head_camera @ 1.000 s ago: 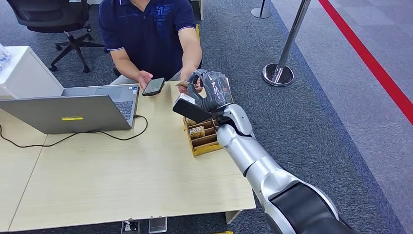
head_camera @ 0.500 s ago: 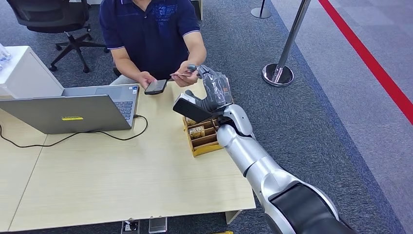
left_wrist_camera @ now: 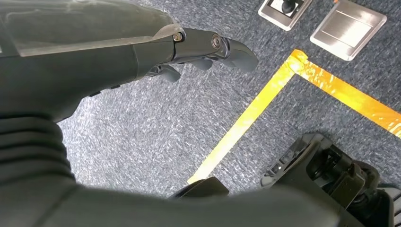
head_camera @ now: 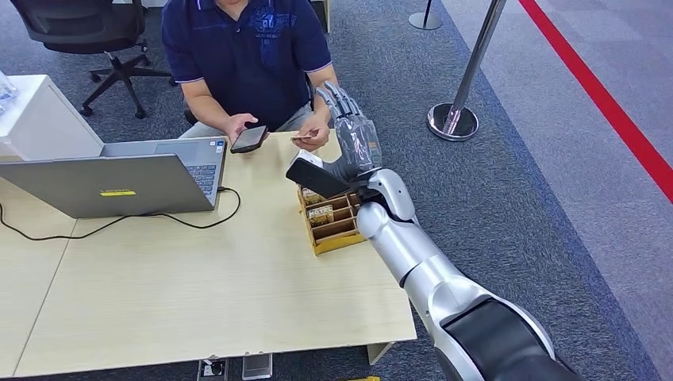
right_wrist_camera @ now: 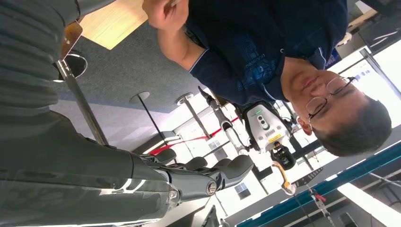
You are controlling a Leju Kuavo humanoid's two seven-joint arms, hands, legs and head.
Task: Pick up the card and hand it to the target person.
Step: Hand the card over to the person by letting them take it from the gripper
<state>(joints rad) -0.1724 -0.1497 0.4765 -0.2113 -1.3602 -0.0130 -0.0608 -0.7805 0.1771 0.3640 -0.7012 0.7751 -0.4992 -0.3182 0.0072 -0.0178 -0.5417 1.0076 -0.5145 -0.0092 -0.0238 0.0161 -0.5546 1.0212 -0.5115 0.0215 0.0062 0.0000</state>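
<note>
At the far right corner of the counter [head_camera: 238, 278], the right robot hand [head_camera: 349, 131] is raised with its fingers spread and nothing in it, just beside the person's hand [head_camera: 312, 136], which now holds the card [head_camera: 302, 136]. The card is small and pinched in the person's fingers. A wooden organizer [head_camera: 332, 222] sits at the counter's right edge under the robot's wrist, with bare carpet beyond. One laptop [head_camera: 119, 181] stands open on the left, its cable trailing over the broad bare wood in the middle. The person [head_camera: 242, 55] holds one phone [head_camera: 249, 139] in the other hand. The left robot hand [left_wrist_camera: 198, 52] hangs over the carpet, fingers extended, holding nothing.
</note>
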